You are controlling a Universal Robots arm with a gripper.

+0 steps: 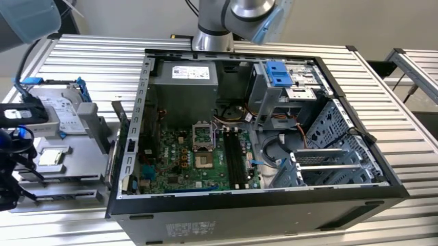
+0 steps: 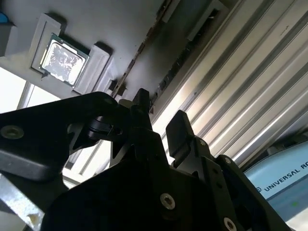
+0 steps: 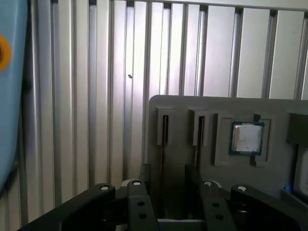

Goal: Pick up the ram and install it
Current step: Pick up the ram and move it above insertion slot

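hovering at the slotted end of the grey tray [image 3: 183, 103], the gripper [image 3: 167, 169] has its fingers [image 3: 142, 202] apart, holding nothing. the tray lies near the edge of the table [image 1: 89, 56] on the exterior view's left. the ram [image 2: 138, 53] stands on edge in a tray slot beside the processor chip [image 2: 60, 55], just ahead of the fingers. rightward, the open computer case [image 1: 274, 205] sits mid-table.

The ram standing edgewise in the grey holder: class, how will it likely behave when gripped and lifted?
The ram shows as a thin edge upright in a slot of the grey holder, so it is probably stiff and light, yet fragile. Being so narrow, it would likely tip if set down unsupported. The open gripper probably must pinch its flat faces.
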